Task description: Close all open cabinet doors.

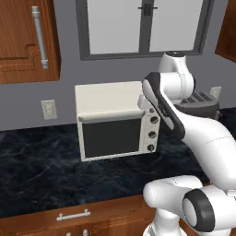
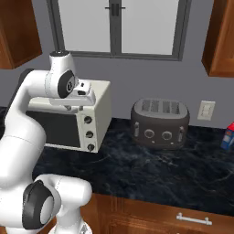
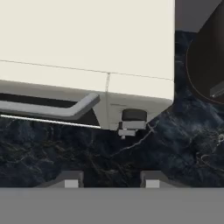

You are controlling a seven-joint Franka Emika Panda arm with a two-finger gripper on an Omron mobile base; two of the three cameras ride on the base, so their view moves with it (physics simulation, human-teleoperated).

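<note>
A: Pincer [image 3: 108,180] position?

B: Above the toaster oven [image 1: 117,120], aimed down over its front right corner. In the hand view the two finger tips [image 3: 72,180] sit at the bottom edge, set well apart, nothing between them. Below them: black marbled desk [image 3: 52,148].

A: What else from the hand?

B: Cream oven top, the grey door handle [image 3: 52,109] running left, one dark knob [image 3: 133,117] under the corner.

A: Cabinet doors?

B: One reddish-brown cabinet door [image 1: 27,41] upper left in the left base view, long silver bar handle [image 1: 39,37] near its right edge. Another cabinet door [image 2: 218,39] upper right in the right base view. Whether either stands ajar, can't tell.

A: Desk contents?

B: Dark toaster [image 2: 160,122] right of the oven, near but apart. Window [image 2: 118,25] above both.
</note>
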